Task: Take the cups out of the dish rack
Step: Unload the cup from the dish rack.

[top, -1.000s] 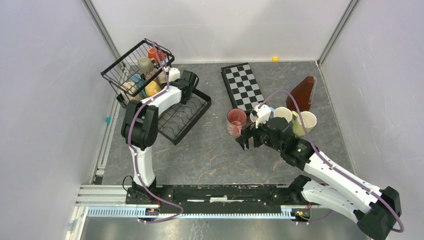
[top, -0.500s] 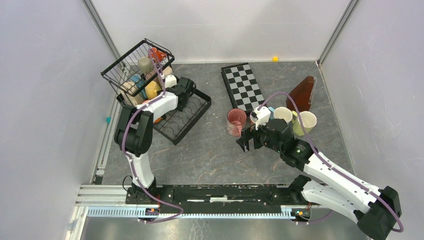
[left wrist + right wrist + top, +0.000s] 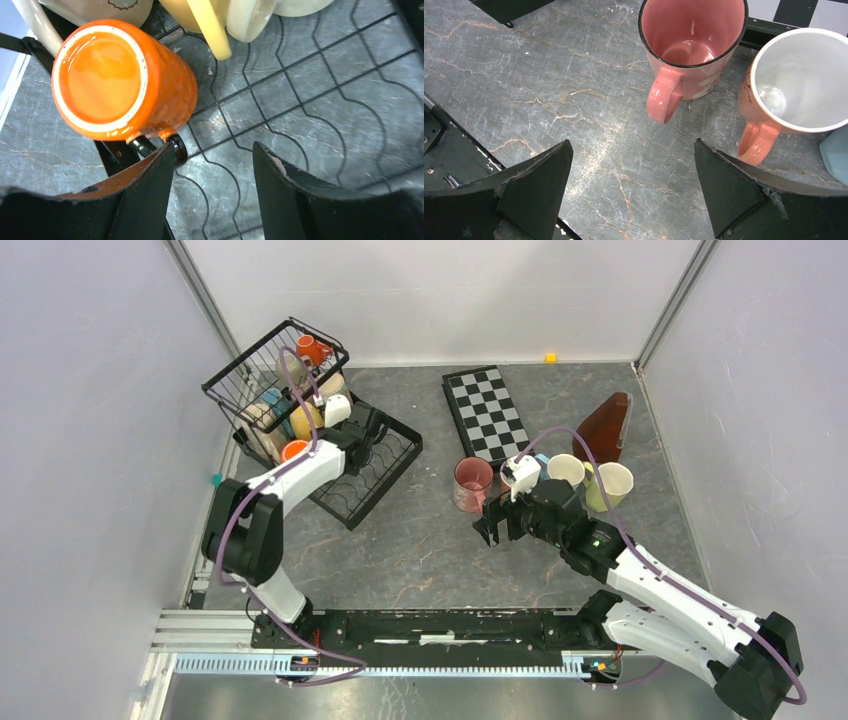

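Our left gripper [image 3: 212,150] has swung back over the rack [image 3: 386,486], jaws apart, just beside the orange cup [image 3: 117,80] lying at the rack's left edge; we judge that cup next; the right gripper [image 3: 631,150] is spread, empty.

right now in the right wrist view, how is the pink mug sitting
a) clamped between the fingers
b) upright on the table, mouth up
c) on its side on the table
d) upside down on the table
b: you can see straight down into the pink mug, which stands on the grey table with its handle toward the camera, and the open right gripper is short of it, holding nothing.
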